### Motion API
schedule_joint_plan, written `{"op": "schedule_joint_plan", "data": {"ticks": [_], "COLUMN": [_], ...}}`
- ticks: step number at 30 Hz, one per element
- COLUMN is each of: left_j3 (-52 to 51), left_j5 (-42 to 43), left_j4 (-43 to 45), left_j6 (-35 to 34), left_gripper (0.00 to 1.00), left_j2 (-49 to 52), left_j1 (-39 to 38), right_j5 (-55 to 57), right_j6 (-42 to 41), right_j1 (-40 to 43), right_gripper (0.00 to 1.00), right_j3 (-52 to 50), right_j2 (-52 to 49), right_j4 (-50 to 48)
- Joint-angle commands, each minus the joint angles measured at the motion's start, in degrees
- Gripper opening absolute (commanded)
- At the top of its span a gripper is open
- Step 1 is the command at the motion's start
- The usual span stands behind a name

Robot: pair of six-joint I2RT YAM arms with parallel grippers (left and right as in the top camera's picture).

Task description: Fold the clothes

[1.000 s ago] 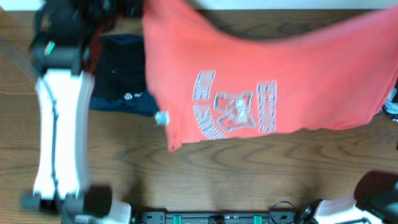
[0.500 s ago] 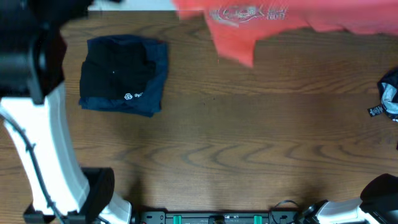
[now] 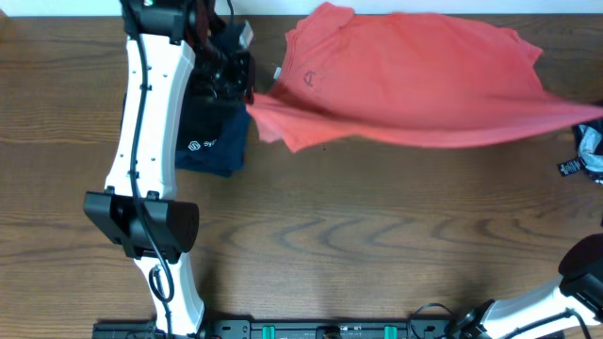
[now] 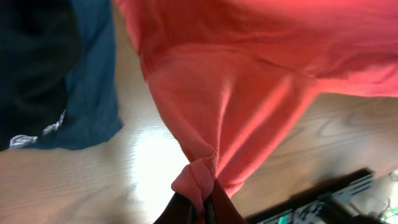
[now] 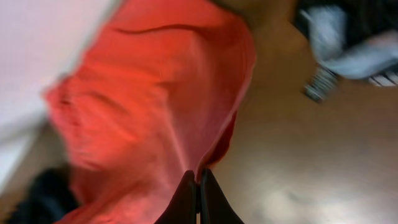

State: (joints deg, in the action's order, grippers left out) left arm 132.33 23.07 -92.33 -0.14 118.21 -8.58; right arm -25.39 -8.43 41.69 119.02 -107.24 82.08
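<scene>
The overhead view looks straight down on the tabletop (image 3: pixel 377 217) from high above. The left wrist view sits close behind the left pincer (image 4: pixel 198 208) and faces the T-shirt (image 4: pixel 249 93) just ahead of it, with a dark folded garment (image 4: pixel 93 81) beyond, to the left. The right wrist view, blurred, looks likewise past the right pincer (image 5: pixel 198 193). All three views share the T-shirt.

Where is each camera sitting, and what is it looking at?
Overhead: above the table, looking down at the shirt and navy clothes; the left arm and part of the right arm show.
Left wrist: on the left arm, looking along the left gripper, shut on a pinch of shirt.
Right wrist: on the right arm, looking along the right gripper, shut on the shirt.
Shared: all see the shirt; overhead and left wrist also see the navy clothes.
</scene>
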Motion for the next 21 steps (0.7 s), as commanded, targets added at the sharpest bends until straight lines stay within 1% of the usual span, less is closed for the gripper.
{"op": "schedule_joint_plan", "data": {"ticks": [1, 6, 11, 16, 19, 21], "left_j3": [-3.0, -9.1, -17.0, -25.2, -29.3, -31.7], "left_j5": [-2.8, -2.8, -2.8, -3.6, -5.2, -5.2], "left_j4": [-4.5, -4.5, -4.5, -4.5, -4.2, -3.7], "left_j6": [1.2, 1.2, 1.2, 1.2, 1.2, 1.2], "left_gripper": [0.06, 0.06, 0.06, 0.06, 0.06, 0.06], "left_j2": [-2.1, -3.1, -6.8, -11.6, -13.3, -13.9], "left_j1": [0.1, -0.2, -1.9, -3.6, -4.1, -4.1], "right_j5": [9.6, 14.8, 14.9, 15.6, 19.7, 24.9], "right_j6": [4.0, 4.0, 4.0, 4.0, 2.4, 0.2], "right_j1": [-0.1, -0.1, -0.2, -0.5, -1.5, -2.1], "right_gripper": [0.01, 0.01, 0.02, 0.01, 0.01, 0.01], "right_j3": [0.1, 0.1, 0.1, -0.2, -1.6, -3.4], "right_j2": [0.1, 0.1, 0.1, 0.1, 0.1, 0.1], "right_j4": [2.1, 5.9, 11.1, 13.8, 14.4, 13.9]}}
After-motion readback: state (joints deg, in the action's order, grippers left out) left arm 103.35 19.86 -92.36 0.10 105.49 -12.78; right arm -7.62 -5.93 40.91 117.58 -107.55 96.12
